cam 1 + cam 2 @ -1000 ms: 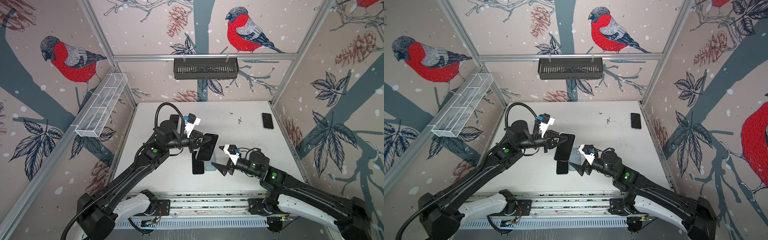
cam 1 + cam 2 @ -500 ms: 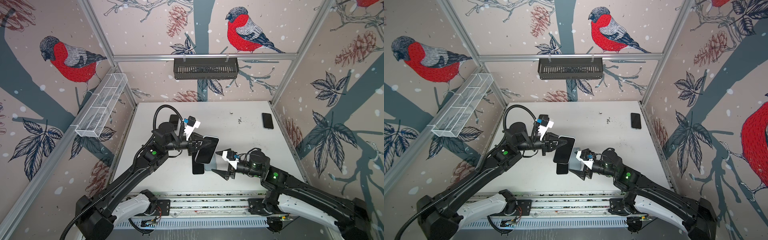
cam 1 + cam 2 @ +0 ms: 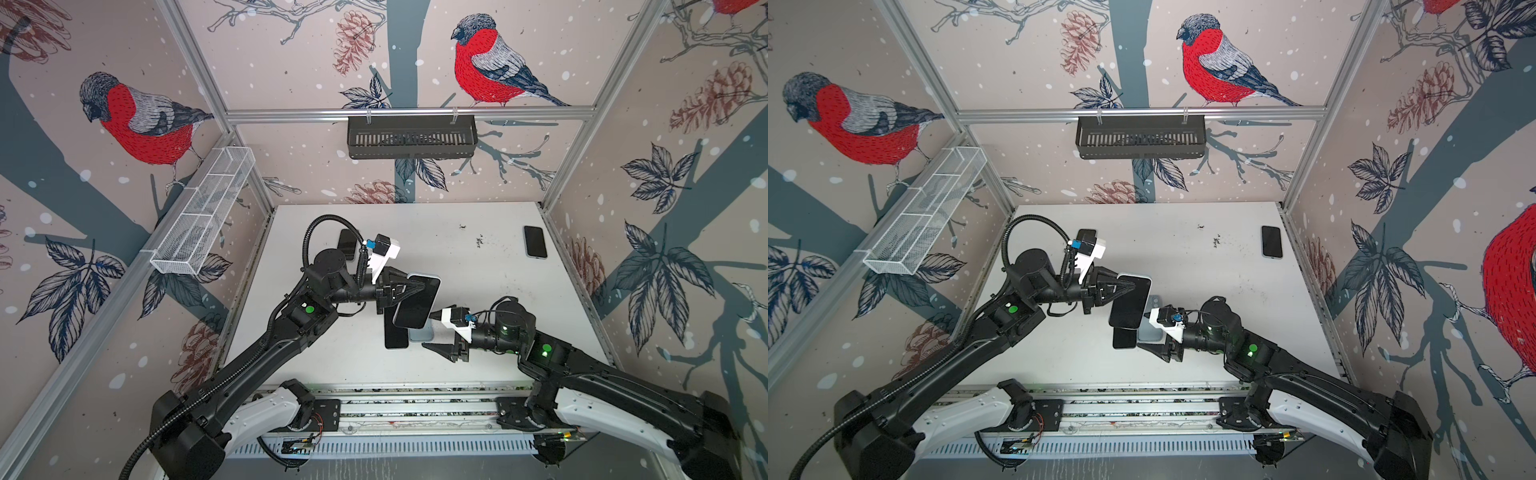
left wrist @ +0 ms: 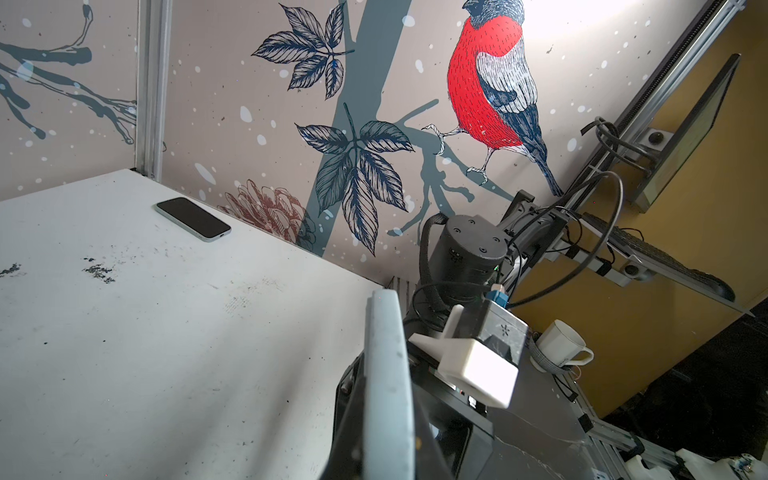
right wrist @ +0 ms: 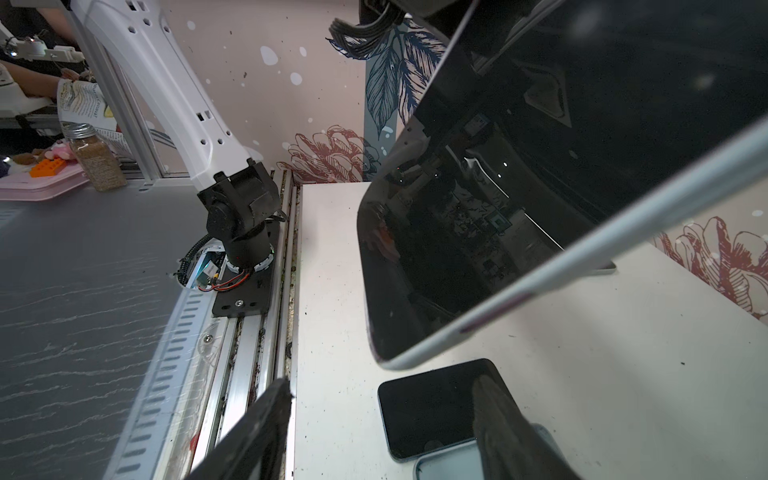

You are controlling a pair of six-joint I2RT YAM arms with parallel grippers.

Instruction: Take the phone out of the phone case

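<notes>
A black-screened phone in a pale blue phone case hangs tilted above the table's middle in both top views. My left gripper is shut on its upper part, one finger on each face. In the right wrist view its dark screen fills the upper right, with the case rim along its edge. My right gripper stands open just beyond the phone's lower end. One fingertip is close to the lower edge, and nothing sits between the fingers.
Under the held phone a bare black phone and an empty pale blue case lie side by side on the table. Other phones lie at the back right and back left. A black basket hangs on the back wall.
My right gripper has moved toward the table's front, up to the phone's lower end, and its jaws have narrowed while staying apart. The left gripper has kept its hold and barely shifted.
</notes>
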